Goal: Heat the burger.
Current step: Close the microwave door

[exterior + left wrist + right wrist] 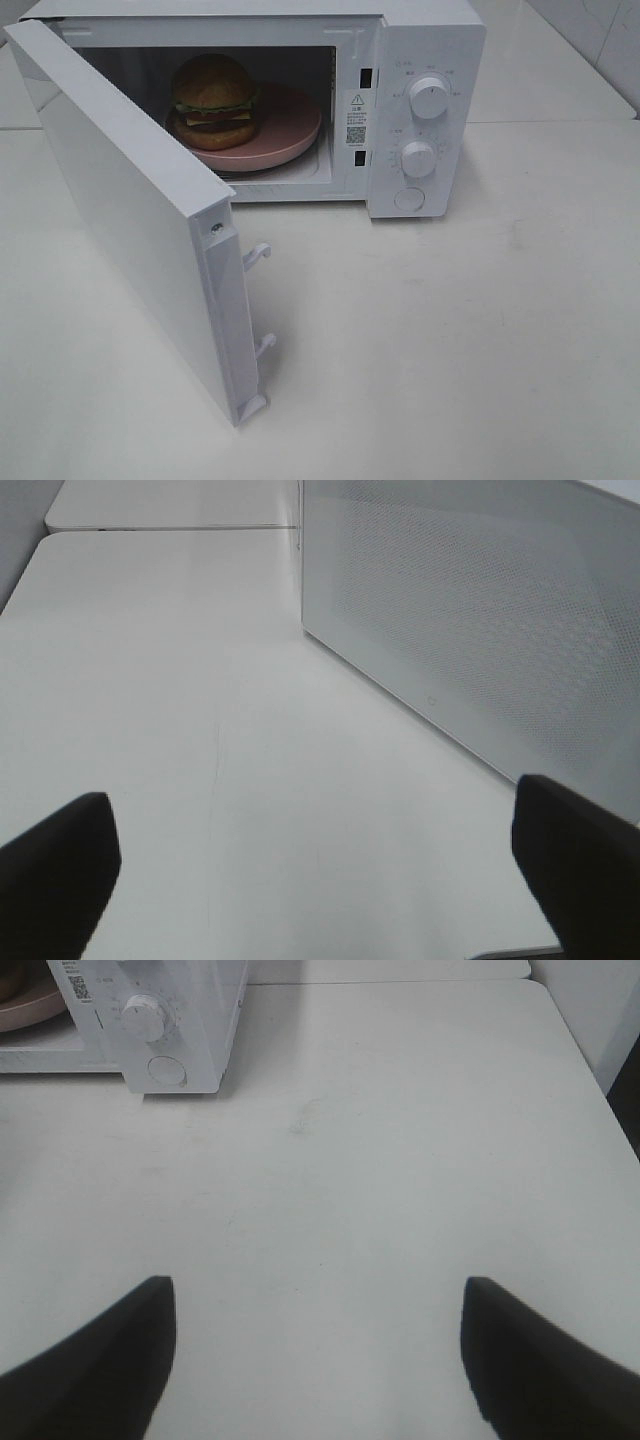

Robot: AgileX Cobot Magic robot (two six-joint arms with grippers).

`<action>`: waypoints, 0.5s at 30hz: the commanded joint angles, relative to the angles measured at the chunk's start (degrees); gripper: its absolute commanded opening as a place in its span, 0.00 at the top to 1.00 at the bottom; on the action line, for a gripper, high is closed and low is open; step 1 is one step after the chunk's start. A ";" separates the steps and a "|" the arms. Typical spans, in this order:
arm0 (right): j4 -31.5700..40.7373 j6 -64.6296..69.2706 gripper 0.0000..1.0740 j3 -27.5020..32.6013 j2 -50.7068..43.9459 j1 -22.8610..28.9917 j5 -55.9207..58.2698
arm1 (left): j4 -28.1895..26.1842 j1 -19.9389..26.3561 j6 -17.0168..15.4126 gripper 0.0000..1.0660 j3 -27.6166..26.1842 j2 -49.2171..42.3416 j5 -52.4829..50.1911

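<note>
Left gripper point(312, 815) is held wide and empty beside the open door point(130, 230); right gripper point(318, 1295) is held wide and empty too.
Burger point(213, 100) is seen inside the microwave point(450, 60) on a pink plate point(290, 130), well apart from both grippers; shiny brown bun, green lettuce, yellow cheese, dark meat; the door likely gets pushed shut next, and the left gripper is placed nearer to it.

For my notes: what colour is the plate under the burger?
The plate is pink, best seen in exterior high view.
</note>
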 commanded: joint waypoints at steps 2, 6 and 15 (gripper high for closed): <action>0.23 -0.06 0.29 0.00 -1.66 -0.29 -0.92 | 0.06 0.17 0.00 0.06 -0.06 -0.92 -0.23; 0.23 -0.06 0.29 0.00 -1.66 -0.29 -0.92 | 0.06 0.17 0.00 0.06 -0.06 -0.92 -0.23; 0.23 -0.06 0.29 0.00 -1.66 -0.29 -0.92 | 0.00 0.17 -0.06 0.06 -0.06 -0.92 -0.23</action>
